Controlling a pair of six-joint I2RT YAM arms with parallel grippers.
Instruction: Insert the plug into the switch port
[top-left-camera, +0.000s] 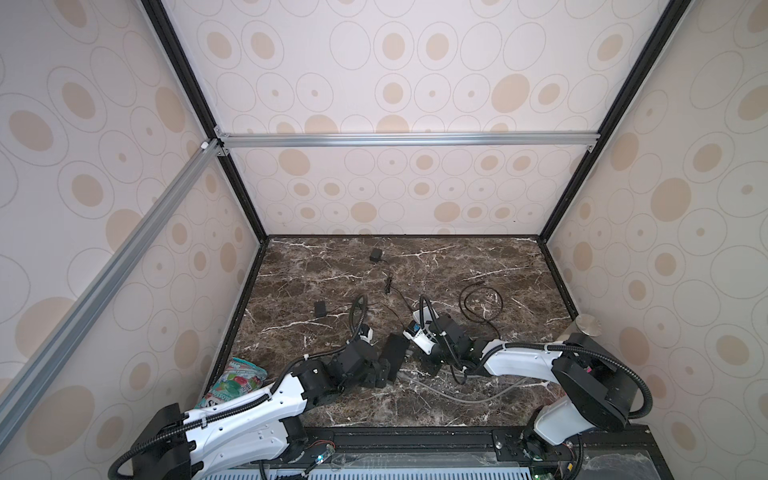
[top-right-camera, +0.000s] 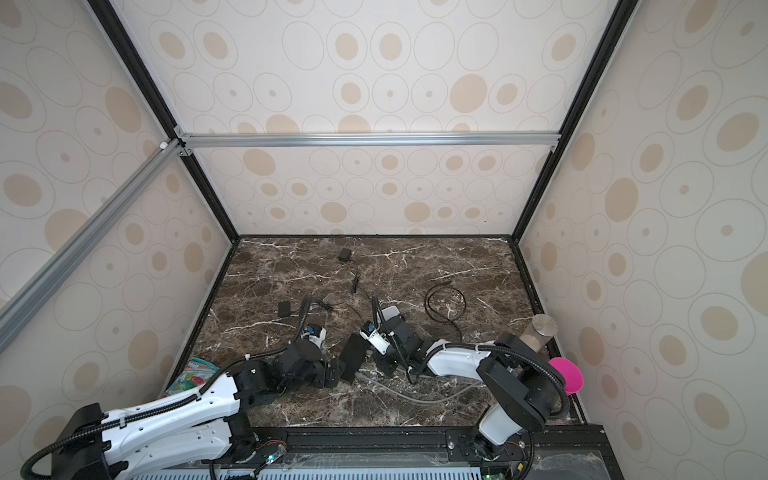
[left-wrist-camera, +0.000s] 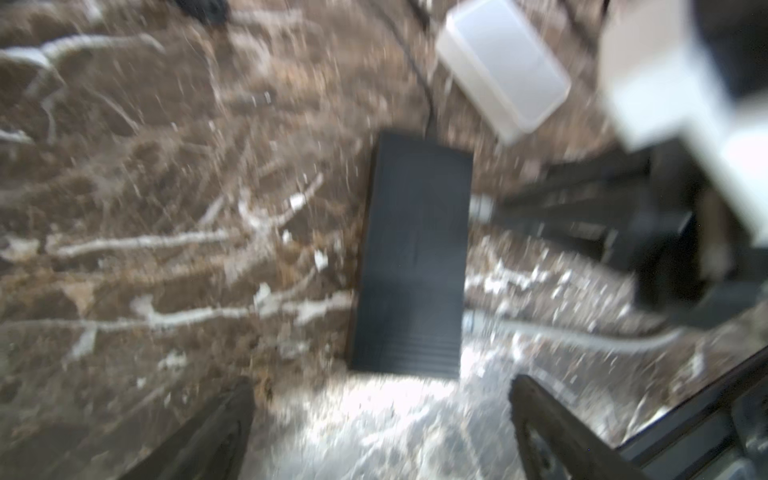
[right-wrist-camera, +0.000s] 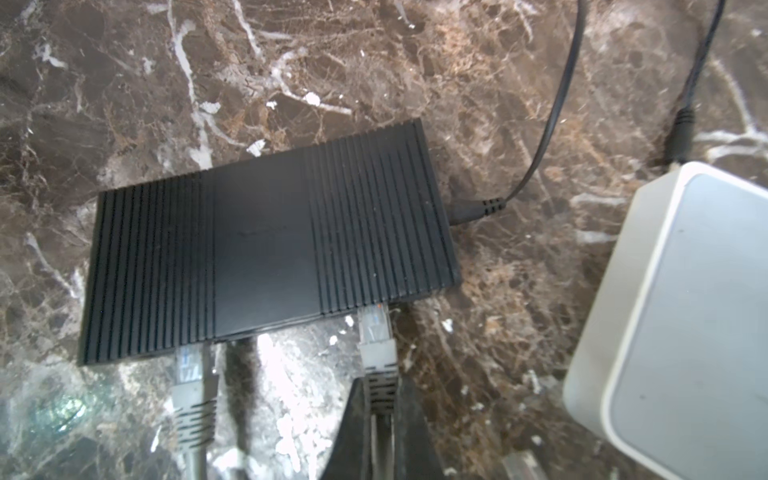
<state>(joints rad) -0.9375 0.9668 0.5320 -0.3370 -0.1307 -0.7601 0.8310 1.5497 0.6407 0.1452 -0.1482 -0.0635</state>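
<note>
Right gripper (right-wrist-camera: 379, 399): I pinch the grey tail of the plug (right-wrist-camera: 374, 328) tight.

Left gripper (left-wrist-camera: 380, 399): it is wide and holds nothing. It sits just short of the small end of the switch (left-wrist-camera: 411, 249) and does not touch it.

Where the plug is: its clear tip is at a port on the long side of the switch, near the other plug (right-wrist-camera: 189, 365), which sits in its own port. I cannot tell if mine is all the way in.

Worry one: the switch lies loose on the table (right-wrist-camera: 291, 62). If I push hard, I think it slides away, because nothing holds it.

Worry two: if I tip the plug, it may jam in the port.

Worry three: if I let go too soon, the plug may slip out.

Worry four: the white box (right-wrist-camera: 685, 311) and the black wire (right-wrist-camera: 540, 145) are close. A sliding switch may tug the wire.
</note>
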